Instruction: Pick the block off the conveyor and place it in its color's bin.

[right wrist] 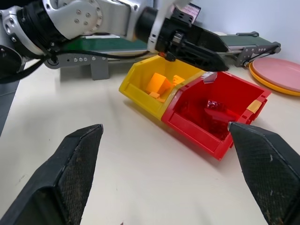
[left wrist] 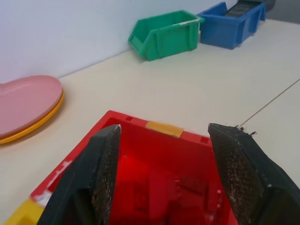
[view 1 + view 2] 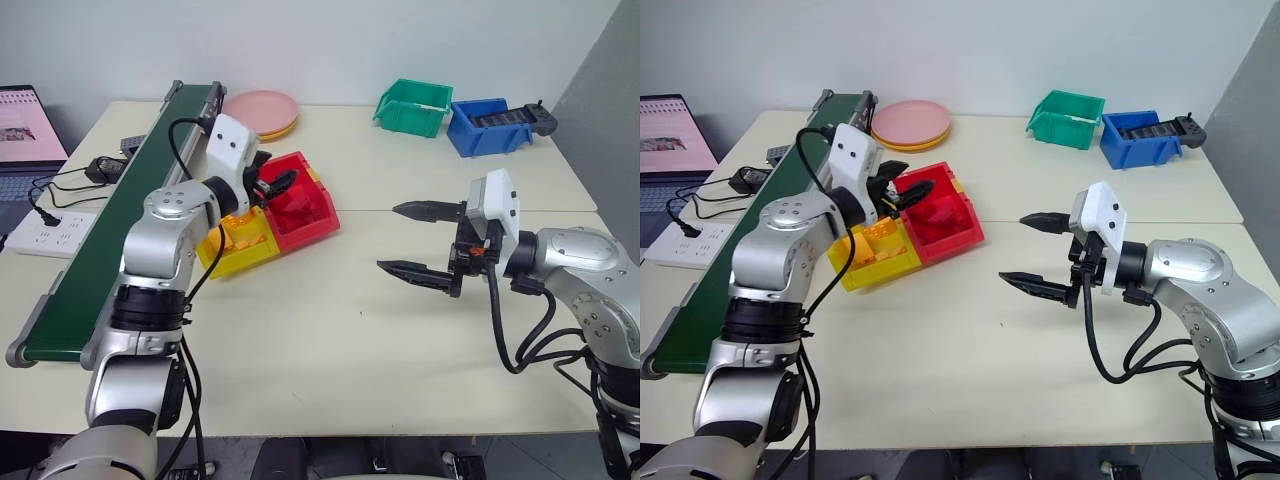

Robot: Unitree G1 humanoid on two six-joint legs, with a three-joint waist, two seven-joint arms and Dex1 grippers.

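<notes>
Fingers [image 2: 105,173] of the left gripper [image 2: 164,178] rise closest to the lens in the left wrist view, spread well apart with nothing between the pads. Directly beyond and below the gap lies the red bin [image 2: 159,129], so the gripper hangs over its open top. Several red blocks [image 2: 187,197] lie piled on the bin floor under the fingers; which of them is the task's block cannot be told, and none touches either finger. The block is judged light, rigid and smooth-sided plastic, best pinched across its narrow sides near mid-length; slipping is the main risk.

Just beside the red bin, on the side toward the conveyor [image 3: 100,250], sits the joined yellow bin [image 3: 240,250] holding orange-yellow blocks. No block is visible on the belt.

Well apart from the left fingers, the right gripper [image 3: 420,240] hovers above bare table [image 3: 330,340], its fingers wide open and holding nothing, pointing toward the bins.
</notes>
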